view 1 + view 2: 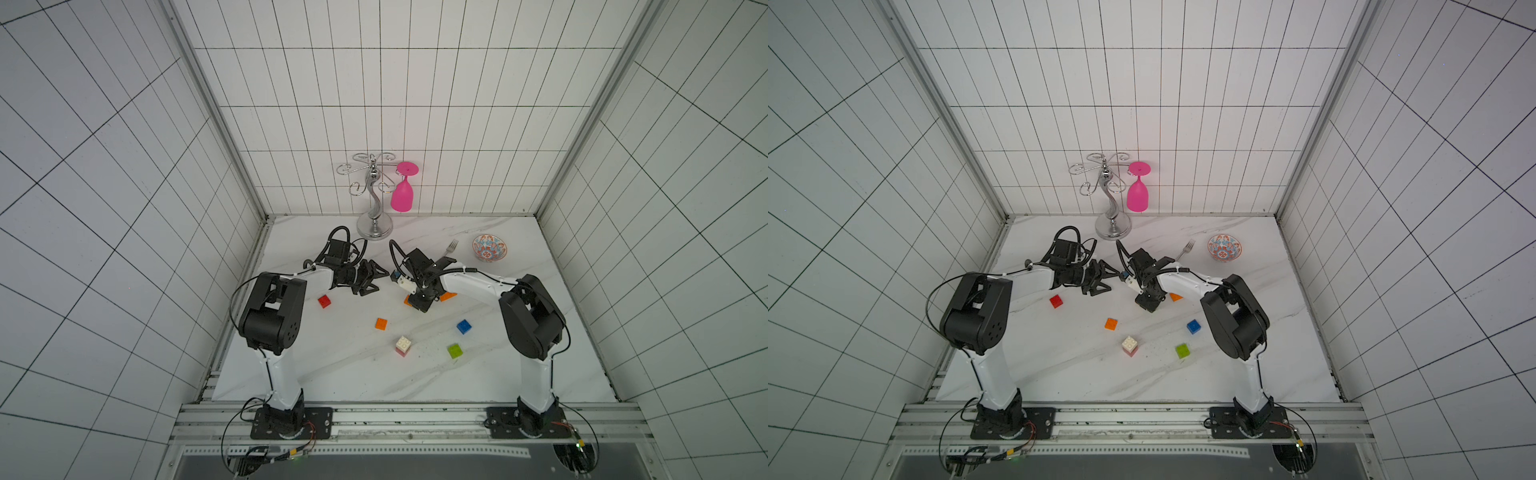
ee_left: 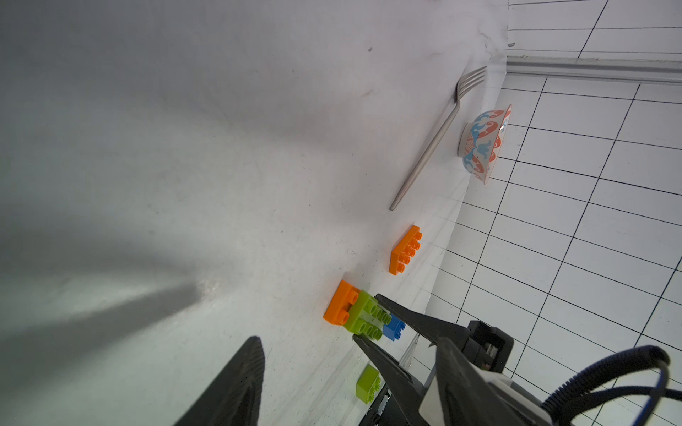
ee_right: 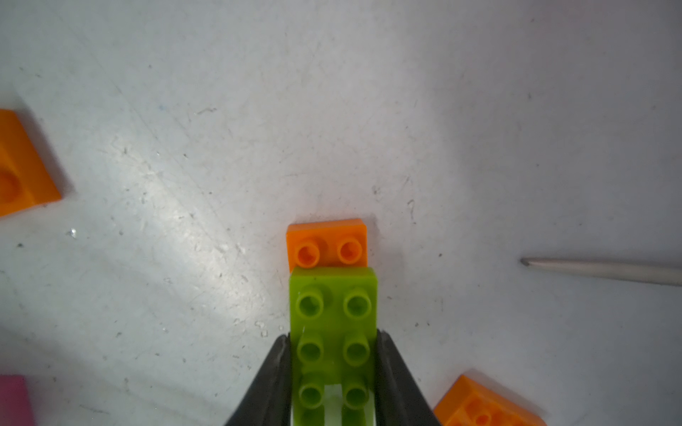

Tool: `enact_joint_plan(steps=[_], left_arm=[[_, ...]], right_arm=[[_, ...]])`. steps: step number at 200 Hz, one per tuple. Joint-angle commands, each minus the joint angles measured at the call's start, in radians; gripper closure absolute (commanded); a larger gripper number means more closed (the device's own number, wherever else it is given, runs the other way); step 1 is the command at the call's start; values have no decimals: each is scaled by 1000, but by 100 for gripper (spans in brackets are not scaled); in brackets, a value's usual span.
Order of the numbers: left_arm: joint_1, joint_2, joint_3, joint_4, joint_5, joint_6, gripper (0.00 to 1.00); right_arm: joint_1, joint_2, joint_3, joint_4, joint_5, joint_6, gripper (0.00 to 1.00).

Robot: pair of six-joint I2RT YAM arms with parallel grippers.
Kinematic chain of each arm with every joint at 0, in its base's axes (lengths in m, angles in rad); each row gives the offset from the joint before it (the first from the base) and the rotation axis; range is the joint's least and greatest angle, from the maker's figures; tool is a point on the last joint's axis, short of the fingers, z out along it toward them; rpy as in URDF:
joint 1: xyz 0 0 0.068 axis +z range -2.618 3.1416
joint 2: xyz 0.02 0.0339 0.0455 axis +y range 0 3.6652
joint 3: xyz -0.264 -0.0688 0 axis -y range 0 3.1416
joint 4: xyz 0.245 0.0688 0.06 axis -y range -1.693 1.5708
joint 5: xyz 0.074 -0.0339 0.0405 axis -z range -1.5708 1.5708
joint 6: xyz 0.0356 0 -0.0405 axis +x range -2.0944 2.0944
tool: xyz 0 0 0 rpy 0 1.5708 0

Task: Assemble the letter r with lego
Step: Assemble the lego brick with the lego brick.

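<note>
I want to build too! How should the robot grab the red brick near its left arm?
I'd pinch the red brick by two opposite flat side walls, coming straight down from above. It sits flat, studs up, with nothing touching it, so its sides are free.

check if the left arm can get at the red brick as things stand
Probably yes: the red brick lies by itself, nothing touching it, close beside the left arm, and the left tool is open and empty. It would likely need to draw back a little.

Bright even light, soft shadows, wide-angle edge distortion, wrist-view foreground blurred.
</note>
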Motion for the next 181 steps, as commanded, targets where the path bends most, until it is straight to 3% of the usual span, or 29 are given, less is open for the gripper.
enact_joint_plan(steps=[1,104,181], left_arm=[[4,18,15,21,8,-7,35],[6,23,19,22,13,-6,35],[9,22,21,22,11,-7,35]], right_arm=[[8,37,-56,-57,32,-46,100],[-58,39,-18,-126,-184,-166,100],[-45,63,18,-179,-74,-131,100]])
